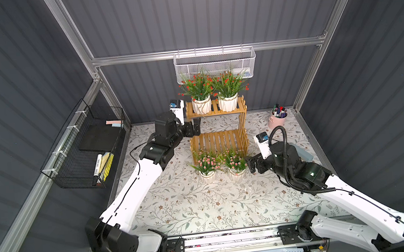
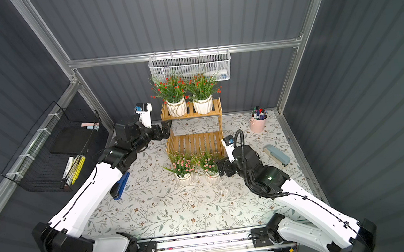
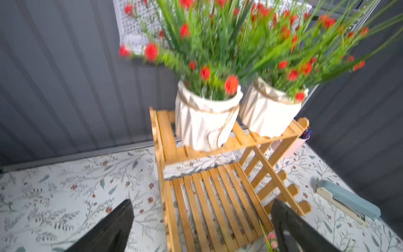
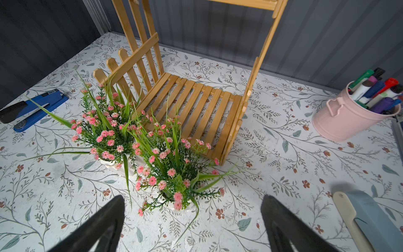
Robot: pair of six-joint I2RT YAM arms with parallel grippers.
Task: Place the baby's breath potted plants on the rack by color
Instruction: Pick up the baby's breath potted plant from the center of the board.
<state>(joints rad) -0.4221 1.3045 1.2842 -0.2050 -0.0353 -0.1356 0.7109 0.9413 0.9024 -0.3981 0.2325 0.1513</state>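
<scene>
Left gripper (image 1: pixel 195 128) is hanging wide open and empty beside the rack (image 1: pixel 219 141), where two red plants (image 1: pixel 200 91) are standing on the top tier. Two pink plants (image 1: pixel 206 165) are sitting on the table (image 1: pixel 178 209) before the bare lower tier, with the right gripper (image 1: pixel 250 164) gaping empty just beside them. They are looking light and top-heavy, so the stiff ribbed pots (image 1: pixel 237 175) are probably offering the safest hold.

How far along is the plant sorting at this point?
Done: left red plant and right red plant stand on the rack's top tier. In hand: nothing; left gripper and right gripper are open, the right beside the right pink plant. Left: it and the left pink plant stand on the table; lower tier empty.
</scene>
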